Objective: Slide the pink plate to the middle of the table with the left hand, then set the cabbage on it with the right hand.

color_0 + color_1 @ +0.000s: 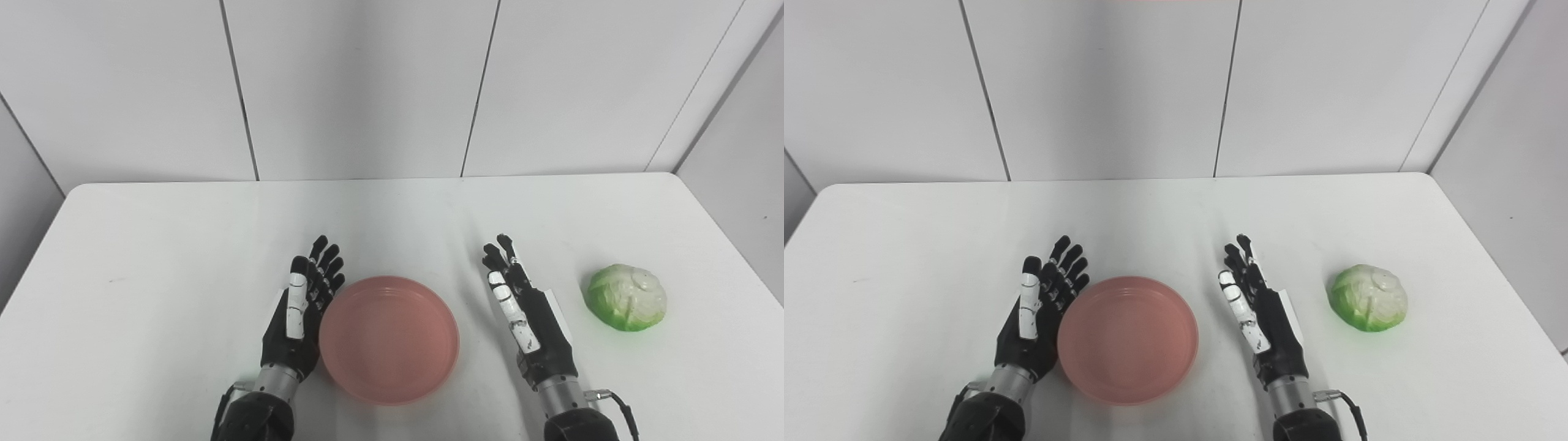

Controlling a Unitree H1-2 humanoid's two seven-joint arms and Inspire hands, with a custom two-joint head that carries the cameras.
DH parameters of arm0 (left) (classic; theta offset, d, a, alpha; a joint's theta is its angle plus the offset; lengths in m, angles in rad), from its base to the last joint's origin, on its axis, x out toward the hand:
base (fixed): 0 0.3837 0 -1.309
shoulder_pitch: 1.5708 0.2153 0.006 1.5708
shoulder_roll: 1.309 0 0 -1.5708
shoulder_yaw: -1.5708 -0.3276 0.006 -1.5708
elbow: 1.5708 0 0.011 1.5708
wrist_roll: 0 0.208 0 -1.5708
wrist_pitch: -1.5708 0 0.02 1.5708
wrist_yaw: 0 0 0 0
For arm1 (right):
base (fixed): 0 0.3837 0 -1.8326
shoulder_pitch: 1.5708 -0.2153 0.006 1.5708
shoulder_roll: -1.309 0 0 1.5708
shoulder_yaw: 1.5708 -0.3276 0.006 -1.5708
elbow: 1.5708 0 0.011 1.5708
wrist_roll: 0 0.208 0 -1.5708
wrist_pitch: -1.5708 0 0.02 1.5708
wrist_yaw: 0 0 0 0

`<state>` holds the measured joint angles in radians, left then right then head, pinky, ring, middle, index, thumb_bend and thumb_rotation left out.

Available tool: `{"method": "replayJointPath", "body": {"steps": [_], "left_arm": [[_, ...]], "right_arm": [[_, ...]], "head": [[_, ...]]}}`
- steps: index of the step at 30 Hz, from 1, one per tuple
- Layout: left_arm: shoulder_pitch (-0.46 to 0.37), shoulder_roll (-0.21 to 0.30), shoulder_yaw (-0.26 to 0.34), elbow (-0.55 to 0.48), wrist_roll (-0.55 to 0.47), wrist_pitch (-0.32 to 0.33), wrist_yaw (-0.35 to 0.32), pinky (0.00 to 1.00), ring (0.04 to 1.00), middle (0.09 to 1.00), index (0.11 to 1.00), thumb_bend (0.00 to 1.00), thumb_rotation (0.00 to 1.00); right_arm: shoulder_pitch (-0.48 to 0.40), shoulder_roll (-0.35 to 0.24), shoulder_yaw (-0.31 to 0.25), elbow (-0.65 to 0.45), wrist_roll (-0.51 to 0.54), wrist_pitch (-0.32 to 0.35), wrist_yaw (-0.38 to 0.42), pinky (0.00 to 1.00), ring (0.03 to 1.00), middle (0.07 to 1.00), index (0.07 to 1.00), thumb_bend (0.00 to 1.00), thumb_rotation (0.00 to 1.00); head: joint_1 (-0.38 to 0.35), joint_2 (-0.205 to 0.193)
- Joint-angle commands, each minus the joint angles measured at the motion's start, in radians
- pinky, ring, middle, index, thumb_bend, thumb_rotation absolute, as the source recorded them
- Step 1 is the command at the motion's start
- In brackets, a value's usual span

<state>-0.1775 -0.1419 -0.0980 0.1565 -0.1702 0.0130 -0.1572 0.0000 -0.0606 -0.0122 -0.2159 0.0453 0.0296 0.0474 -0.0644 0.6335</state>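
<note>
A round pink plate lies flat on the white table, near the front and about midway across. My left hand stands edge-on just left of the plate, open with fingers straight, its palm against or very close to the rim. My right hand is open too, fingers stretched forward, a short way right of the plate and not touching it. A green and white cabbage rests on the table to the right of my right hand, apart from it.
White wall panels rise behind the table's far edge. The table's right edge runs close past the cabbage. A cable hangs from my right wrist.
</note>
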Motion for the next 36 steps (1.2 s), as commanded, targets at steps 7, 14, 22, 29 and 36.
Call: {"method": "replayJointPath", "body": {"steps": [7,14,22,29,36], "left_arm": [[0.03,0.03,-0.051,-0.039,0.197,-0.064,0.068,1.0,1.0,1.0,1.0,0.83,1.0],[0.079,0.072,-0.054,-0.081,0.278,-0.129,0.1,1.0,1.0,1.0,1.0,0.83,1.0],[0.138,0.099,-0.037,-0.117,0.311,-0.14,0.121,1.0,1.0,1.0,1.0,0.87,1.0],[0.159,0.078,0.005,-0.103,0.255,-0.204,0.144,1.0,1.0,1.0,1.0,0.82,1.0],[0.16,0.04,0.023,-0.091,0.197,-0.226,0.161,1.0,1.0,1.0,1.0,0.81,1.0]], "right_arm": [[-0.043,-0.023,-0.049,-0.015,0.018,-0.026,-0.012,1.0,0.987,0.967,0.994,0.69,0.83],[-0.103,-0.088,-0.112,0.057,-0.005,-0.115,-0.026,1.0,0.975,0.962,1.0,0.75,0.81],[-0.131,-0.212,-0.144,0.008,-0.22,-0.075,-0.071,0.92,0.932,0.941,0.976,0.76,0.78],[-0.137,-0.308,-0.144,-0.037,-0.343,-0.002,-0.043,0.9,0.917,0.929,0.954,0.73,0.62],[-0.15,-0.399,-0.152,-0.061,-0.443,0.128,0.011,0.86,0.917,0.934,0.937,0.76,0.47]], "head": [[-0.028,0.004],[-0.036,0.012],[-0.055,0.012],[-0.082,0.014],[-0.087,0.015]]}}
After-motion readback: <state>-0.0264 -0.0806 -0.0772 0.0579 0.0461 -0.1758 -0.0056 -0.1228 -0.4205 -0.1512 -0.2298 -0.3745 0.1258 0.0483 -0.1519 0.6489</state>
